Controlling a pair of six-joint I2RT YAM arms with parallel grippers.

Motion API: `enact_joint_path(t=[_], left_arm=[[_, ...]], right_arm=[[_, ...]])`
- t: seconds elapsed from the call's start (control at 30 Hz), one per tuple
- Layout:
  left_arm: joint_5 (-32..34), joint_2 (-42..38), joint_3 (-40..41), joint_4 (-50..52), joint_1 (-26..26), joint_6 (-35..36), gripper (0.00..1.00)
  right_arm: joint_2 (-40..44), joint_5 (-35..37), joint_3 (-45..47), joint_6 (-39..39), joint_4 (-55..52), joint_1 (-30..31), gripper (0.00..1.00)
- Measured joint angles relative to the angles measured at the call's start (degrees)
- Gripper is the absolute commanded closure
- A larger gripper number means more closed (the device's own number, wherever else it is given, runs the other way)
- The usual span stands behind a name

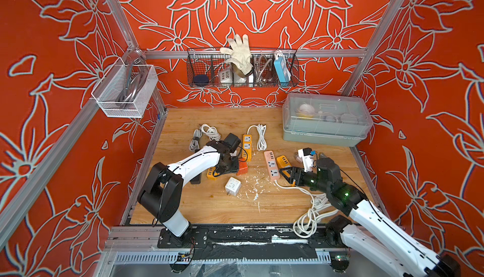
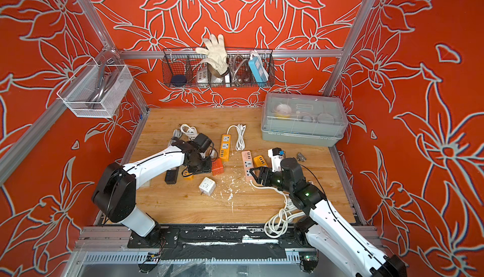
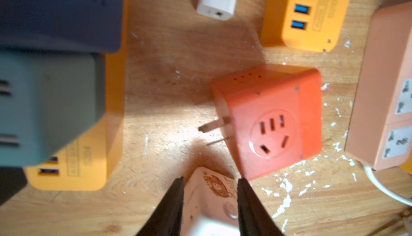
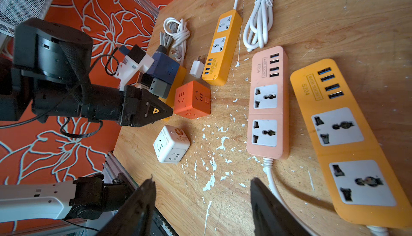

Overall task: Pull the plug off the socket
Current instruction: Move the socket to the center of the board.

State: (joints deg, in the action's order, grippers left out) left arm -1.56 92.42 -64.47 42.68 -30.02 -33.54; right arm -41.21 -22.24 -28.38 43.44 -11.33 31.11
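A dark blue plug cube (image 4: 163,67) and a grey plug cube (image 4: 158,87) sit in a yellow socket strip (image 3: 73,172) under my left wrist. An orange plug cube (image 3: 274,121) lies loose on the wood with its prongs bare. My left gripper (image 3: 210,179) hovers just in front of it, fingers a little apart and holding nothing. The white plug cube (image 4: 171,143) stands on the table below it and shows between the fingers. My right gripper (image 4: 201,181) is open over bare wood beside the pink strip (image 1: 272,167).
A yellow strip (image 4: 223,45) with a white cable, another yellow strip (image 4: 343,130) and a small white charger (image 4: 197,68) lie mid-table. A lidded grey box (image 1: 327,121) stands back right. White cable (image 1: 311,215) coils by the right arm. Wire baskets hang on the walls.
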Motion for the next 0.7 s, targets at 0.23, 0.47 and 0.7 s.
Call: enact_joint_path(t=[0.23,0.47,0.7], left_arm=[[11.19,-2.8,-0.9,4.76,2.49,13.14,0.32],[12.52,-2.95,-0.5,4.24,9.25,21.07,0.47],[11.87,4.09,-5.14,3.76,9.33,22.38,0.59]], right_arm=[[3.26,0.7,1.03,0.31,-0.87,0.0,0.3],[2.49,0.74,2.03,1.05,-0.9,0.02,0.3],[2.6,0.72,2.1,1.29,-1.03,0.0,0.3]])
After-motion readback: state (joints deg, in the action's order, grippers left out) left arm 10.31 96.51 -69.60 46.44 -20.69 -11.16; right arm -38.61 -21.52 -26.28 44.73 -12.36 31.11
